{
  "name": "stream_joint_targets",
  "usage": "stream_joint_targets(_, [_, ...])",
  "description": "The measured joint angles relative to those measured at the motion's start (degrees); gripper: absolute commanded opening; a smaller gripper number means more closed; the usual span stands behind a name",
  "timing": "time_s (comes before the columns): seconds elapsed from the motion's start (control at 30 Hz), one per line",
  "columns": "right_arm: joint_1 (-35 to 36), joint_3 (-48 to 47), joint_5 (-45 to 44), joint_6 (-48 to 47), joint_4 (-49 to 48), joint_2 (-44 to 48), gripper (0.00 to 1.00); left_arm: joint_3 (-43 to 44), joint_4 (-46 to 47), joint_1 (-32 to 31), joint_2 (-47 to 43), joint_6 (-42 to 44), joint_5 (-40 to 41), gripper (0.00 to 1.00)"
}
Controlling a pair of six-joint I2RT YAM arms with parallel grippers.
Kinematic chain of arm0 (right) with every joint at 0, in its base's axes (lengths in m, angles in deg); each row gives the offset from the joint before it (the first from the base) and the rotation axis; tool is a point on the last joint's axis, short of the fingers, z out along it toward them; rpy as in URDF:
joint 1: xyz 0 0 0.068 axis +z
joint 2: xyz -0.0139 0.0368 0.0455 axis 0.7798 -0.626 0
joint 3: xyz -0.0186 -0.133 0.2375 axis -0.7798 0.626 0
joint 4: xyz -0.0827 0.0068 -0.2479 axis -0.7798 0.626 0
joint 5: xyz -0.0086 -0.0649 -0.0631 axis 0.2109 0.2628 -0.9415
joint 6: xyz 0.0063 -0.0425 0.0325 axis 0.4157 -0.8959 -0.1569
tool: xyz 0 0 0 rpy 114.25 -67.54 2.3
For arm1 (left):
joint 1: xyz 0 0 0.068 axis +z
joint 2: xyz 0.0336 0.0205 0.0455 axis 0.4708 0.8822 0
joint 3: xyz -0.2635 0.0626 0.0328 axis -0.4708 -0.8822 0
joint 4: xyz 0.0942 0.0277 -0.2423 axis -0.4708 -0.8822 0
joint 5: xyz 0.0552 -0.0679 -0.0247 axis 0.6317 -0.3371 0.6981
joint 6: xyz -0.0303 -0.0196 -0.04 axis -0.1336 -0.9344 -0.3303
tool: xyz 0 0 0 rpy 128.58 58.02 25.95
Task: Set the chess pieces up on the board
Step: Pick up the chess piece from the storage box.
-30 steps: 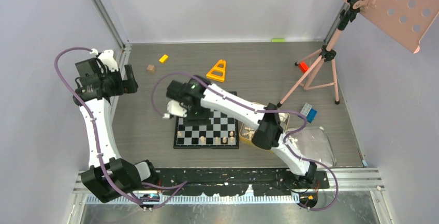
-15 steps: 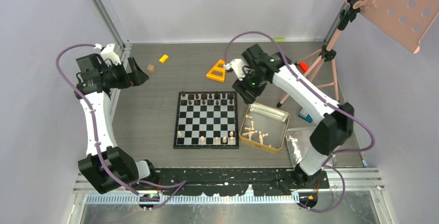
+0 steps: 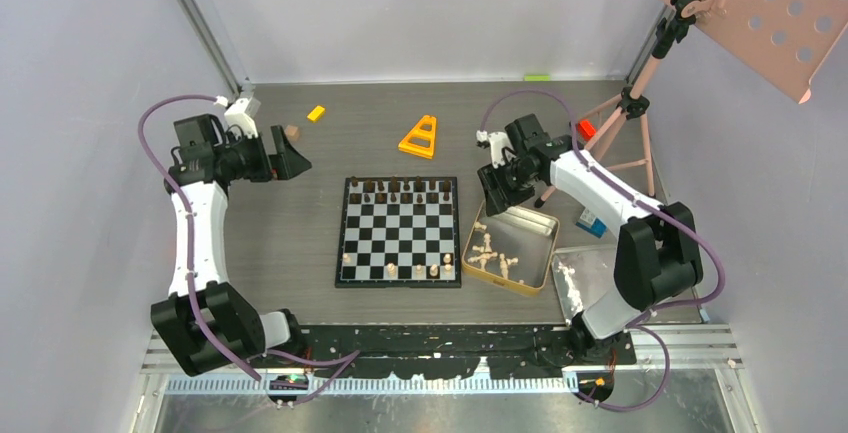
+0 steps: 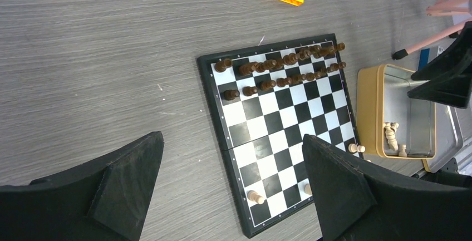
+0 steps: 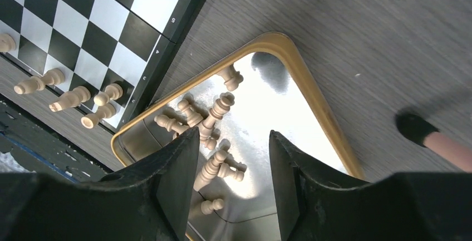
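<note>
Top view, board: the board lies flat on the surface.
Top view, pieces: dark pieces fill the two far rows. A few pale pieces stand on the near row. More lie in the tin just right of the board.
Left wrist view, left claw: the left claw is spread wide and empty, above the surface left of the board.
Right wrist view, right claw: the right claw is partly spread, pinching nothing, over the tin.

In the right wrist view the board is cut by 2 edges, left and top, and the right gripper hides part of the gold tin. From above, the chess pieces are too small to tell their kinds.
</note>
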Motion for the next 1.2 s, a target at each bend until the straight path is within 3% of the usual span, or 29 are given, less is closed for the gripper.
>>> stream_joint_targets(0.47, [3.2, 9.5, 1.8, 4.7, -6.8, -1.1, 0.52, -1.6, 0.8, -0.5, -0.1, -0.1, 0.5, 0.99])
stream_joint_targets(0.9, [9.9, 12.5, -5.2, 7.4, -9.9, -3.0, 0.51, -1.6, 1.1, -0.5, -0.1, -0.1, 1.4, 0.99])
stream_joint_targets(1.2, [11.8, 12.4, -9.1, 8.0, -9.7, -5.3, 0.36, -1.9, 1.0, -0.5, -0.1, -0.1, 2.0, 0.99])
